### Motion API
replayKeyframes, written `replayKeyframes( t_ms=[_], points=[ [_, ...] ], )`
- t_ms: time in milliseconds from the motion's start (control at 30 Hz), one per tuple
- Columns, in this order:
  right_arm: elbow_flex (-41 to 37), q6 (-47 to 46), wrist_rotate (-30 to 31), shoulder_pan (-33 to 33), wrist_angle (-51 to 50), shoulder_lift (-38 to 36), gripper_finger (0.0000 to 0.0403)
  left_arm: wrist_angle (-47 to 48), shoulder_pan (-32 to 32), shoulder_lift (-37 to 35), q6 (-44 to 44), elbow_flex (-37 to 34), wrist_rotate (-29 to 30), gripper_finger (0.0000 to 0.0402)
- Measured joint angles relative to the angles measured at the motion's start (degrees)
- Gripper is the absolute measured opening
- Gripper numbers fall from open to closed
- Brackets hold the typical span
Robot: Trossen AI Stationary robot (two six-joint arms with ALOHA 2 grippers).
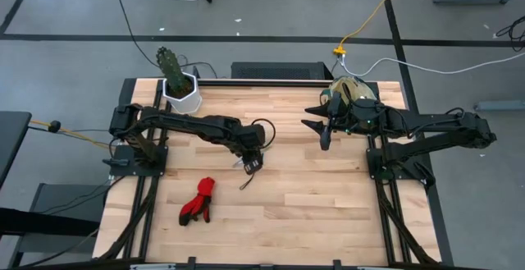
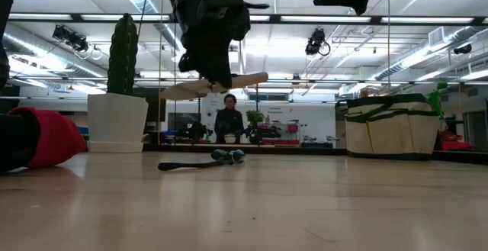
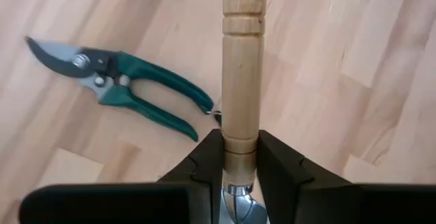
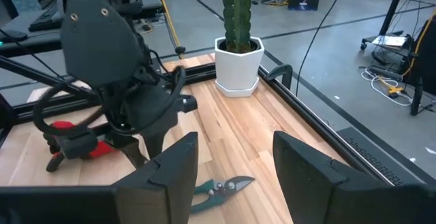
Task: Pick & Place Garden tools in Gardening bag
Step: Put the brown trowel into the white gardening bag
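A pale wooden table (image 1: 287, 188) stood on a grey floor, with cables trailing across the floor behind it. At its far left corner sat a white pot (image 1: 181, 94) holding a green cactus (image 1: 171, 65). At the far right corner stood the gardening bag (image 1: 351, 89), beige with dark green trim; in the low view it rested upright on the boards (image 2: 390, 127).

The left gripper (image 1: 250, 153) hung over the middle of the table, clear of the surface, its fingers (image 3: 204, 163) clenched on the wooden handle of the trowel (image 3: 242, 74). In the low view the trowel (image 2: 213, 85) stuck out roughly level on both sides of the gripper, lifted well above the table.

Below it on the boards lay the pruning shears (image 3: 122, 88), green-handled, with grey blades. The red gloves (image 1: 198, 201) lay in a heap toward the front left of the table, well apart from the bag.

The right gripper (image 1: 321, 127) hovered in the air just beside the bag, on its table side, with its fingers (image 4: 174, 163) spread apart and nothing between them.

A person (image 2: 229, 121) stood in the room beyond the table.
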State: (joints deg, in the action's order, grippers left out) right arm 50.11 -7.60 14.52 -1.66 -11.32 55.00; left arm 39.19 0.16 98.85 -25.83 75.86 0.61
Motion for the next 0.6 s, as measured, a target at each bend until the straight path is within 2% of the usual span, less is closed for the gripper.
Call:
replayKeyframes(
  t_ms=[333, 600],
  points=[
    [0.0, 0.1, 0.0, 0.0, 1.6, 0.0, 0.0192, 3.4, 0.0, -6.8, 4.5, 1.0, 8.5, 0.0075],
    [0.0, 0.8, 1.8, 0.0, 2.4, 0.0, 0.0192, 4.4, 0.0, -15.6, 8.6, 1.0, 10.3, 0.0077]
  ],
)
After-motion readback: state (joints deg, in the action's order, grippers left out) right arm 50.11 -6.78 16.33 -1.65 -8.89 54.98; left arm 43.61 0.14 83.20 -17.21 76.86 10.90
